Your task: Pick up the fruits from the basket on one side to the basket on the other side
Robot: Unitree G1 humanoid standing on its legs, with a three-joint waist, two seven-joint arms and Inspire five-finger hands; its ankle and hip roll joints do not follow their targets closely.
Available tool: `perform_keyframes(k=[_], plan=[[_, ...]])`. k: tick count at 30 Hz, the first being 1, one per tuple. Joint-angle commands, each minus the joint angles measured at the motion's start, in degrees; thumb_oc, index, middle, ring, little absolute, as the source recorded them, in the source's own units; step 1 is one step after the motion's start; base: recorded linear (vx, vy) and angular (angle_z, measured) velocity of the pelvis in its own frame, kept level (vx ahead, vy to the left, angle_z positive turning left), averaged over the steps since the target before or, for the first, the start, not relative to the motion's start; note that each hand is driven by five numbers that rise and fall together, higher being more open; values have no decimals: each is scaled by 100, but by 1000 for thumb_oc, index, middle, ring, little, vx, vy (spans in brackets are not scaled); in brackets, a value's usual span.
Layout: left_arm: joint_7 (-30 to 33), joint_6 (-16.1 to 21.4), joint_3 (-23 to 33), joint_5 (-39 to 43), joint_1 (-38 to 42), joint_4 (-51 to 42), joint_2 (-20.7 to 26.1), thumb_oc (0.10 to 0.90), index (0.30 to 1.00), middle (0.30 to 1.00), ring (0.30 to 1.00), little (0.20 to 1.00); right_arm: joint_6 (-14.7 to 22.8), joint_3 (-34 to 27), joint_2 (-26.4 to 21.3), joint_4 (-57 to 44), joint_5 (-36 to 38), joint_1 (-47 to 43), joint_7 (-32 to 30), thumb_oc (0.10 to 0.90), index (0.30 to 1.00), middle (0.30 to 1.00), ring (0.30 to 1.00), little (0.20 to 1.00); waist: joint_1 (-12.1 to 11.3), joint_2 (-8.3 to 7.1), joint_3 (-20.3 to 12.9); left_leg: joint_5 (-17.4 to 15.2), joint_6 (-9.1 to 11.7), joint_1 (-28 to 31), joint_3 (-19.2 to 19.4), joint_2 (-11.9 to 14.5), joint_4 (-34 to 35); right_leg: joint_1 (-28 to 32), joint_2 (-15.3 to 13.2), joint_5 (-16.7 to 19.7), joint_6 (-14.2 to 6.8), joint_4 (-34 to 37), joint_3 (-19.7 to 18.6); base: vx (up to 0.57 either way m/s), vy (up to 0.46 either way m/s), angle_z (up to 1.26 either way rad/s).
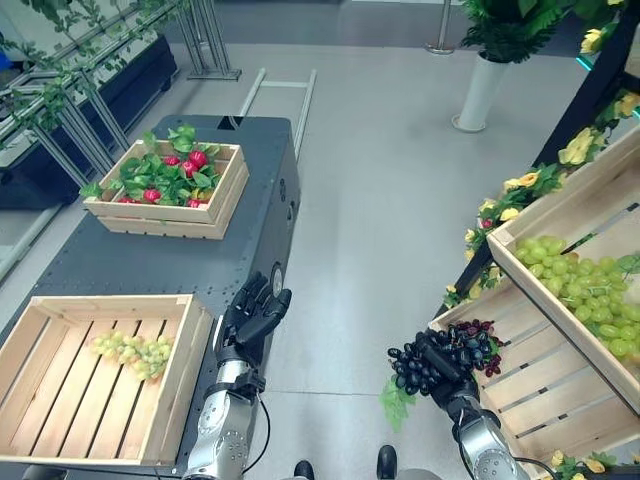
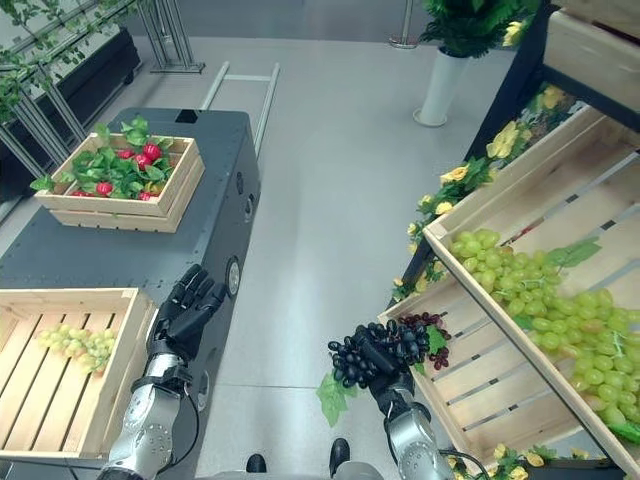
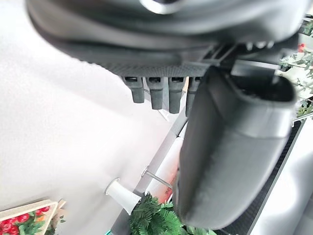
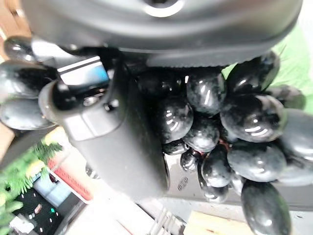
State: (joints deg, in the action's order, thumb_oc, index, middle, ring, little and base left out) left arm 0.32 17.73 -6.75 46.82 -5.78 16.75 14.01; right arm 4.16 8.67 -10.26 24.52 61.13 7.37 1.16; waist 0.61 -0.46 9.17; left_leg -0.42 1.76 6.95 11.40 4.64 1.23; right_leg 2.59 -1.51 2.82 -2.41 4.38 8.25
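My right hand (image 1: 446,369) is shut on a bunch of dark grapes (image 1: 412,368), held over the floor just off the front corner of the lower slatted crate (image 1: 545,395) on the right-hand shelf. In the right wrist view the thumb (image 4: 115,137) lies across the glossy grapes (image 4: 220,117). A few dark red grapes (image 1: 482,336) lie in that crate's corner behind the hand. On the dark table at left stands a wooden crate (image 1: 190,375) holding a bunch of green grapes (image 1: 135,352). My left hand (image 1: 253,315) hangs open beside that crate's right wall, holding nothing.
A second crate (image 1: 225,200) of red radishes with leaves sits farther back on the table. The upper shelf crate (image 1: 560,215) holds a heap of green grapes (image 1: 585,285). Yellow flowers (image 1: 520,185) trim the shelf. A white planter (image 1: 480,90) stands on the floor beyond.
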Motion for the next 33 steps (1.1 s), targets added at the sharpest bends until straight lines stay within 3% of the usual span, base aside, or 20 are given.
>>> perform_keyframes(k=[1,4,5,12,18,20,21,23,25,26,28,33], plan=[[-256,323,131,-132,186,-442,113,800,900,900,900,900,794,-164,141,-490,-122,-480,201,400,300,300,300,300,-53,-177,47,12,-186,-1244,-417,-399,-2045,286,-31,-389,462,-598,-5,-137,-71,-37],[-244,428,117,-95,142,-411,66,800,900,900,900,900,1002,-138,40,-343,-179,-694,140,400,300,300,300,300,-163,-61,129,222,-229,-1211,-1150,-593,-1250,191,44,-490,458,-820,-387,-53,116,-52],[-161,423,44,-76,179,-411,121,800,900,900,900,900,1089,-146,-7,-265,-209,-819,99,400,300,300,300,300,-146,-13,100,58,-317,-1039,-1189,-613,-779,150,37,-544,461,-842,-454,6,189,-70],[153,346,-286,-153,466,-224,193,800,900,900,900,900,1297,-281,-2,-77,-171,-698,-248,400,300,300,300,300,68,130,-26,-13,-390,-576,-1032,-630,-112,53,-49,-421,284,-715,-465,78,152,-59],[288,333,-561,-70,493,-195,221,800,900,900,900,900,1658,-417,-37,-94,-127,-768,-382,400,300,300,300,300,145,134,49,-11,-479,-593,-969,-684,132,-214,-36,-128,154,-402,-652,28,90,-21],[446,409,-590,-90,499,-312,223,800,900,900,900,900,1732,-418,-36,-82,-159,-953,-455,400,300,300,300,300,86,126,186,-31,-503,-638,-739,-644,139,-353,-122,-109,88,-469,-397,-95,26,-19],[576,508,-601,-138,600,-442,247,800,900,900,900,900,1820,-388,-54,-42,-155,-1186,-461,400,300,300,300,300,8,137,366,-65,-525,-785,-567,-609,23,-536,-198,-156,66,-645,-185,-201,-13,-43],[681,607,-661,-166,742,-503,287,800,900,900,900,900,1926,-356,-103,26,-144,-1408,-465,400,300,300,300,300,-46,138,550,-138,-518,-1009,-457,-600,-256,-687,-257,-169,70,-753,-115,-198,-38,-65],[689,700,-706,-65,1023,-494,329,800,900,900,900,900,2043,-432,-324,163,-168,-1822,-431,400,300,300,300,300,-75,152,899,-344,-469,-1508,-331,-575,-1067,-956,-300,-319,153,-1144,-18,-172,-59,-32],[683,701,-708,-52,1049,-491,331,800,900,900,900,900,2046,-444,-346,168,-180,-1864,-436,400,300,300,300,300,-74,157,921,-380,-465,-1579,-328,-568,-1172,-1002,-302,-343,163,-1203,-8,-130,-34,3],[677,704,-809,-28,1184,-472,319,800,900,900,900,900,2031,-537,-625,180,-487,-2294,-541,400,300,300,300,300,-74,198,1223,-678,-443,-2107,-274,-514,-2107,-1438,-365,-660,326,-2009,187,-92,-16,8],[733,600,-1089,25,1323,-516,331,800,900,900,900,900,2153,-717,-1091,370,-502,-2911,-681,400,300,300,300,300,-118,252,1564,-1030,-477,-2865,-447,-550,-3097,-2203,-440,-1108,518,-3193,278,-20,-5,9]])
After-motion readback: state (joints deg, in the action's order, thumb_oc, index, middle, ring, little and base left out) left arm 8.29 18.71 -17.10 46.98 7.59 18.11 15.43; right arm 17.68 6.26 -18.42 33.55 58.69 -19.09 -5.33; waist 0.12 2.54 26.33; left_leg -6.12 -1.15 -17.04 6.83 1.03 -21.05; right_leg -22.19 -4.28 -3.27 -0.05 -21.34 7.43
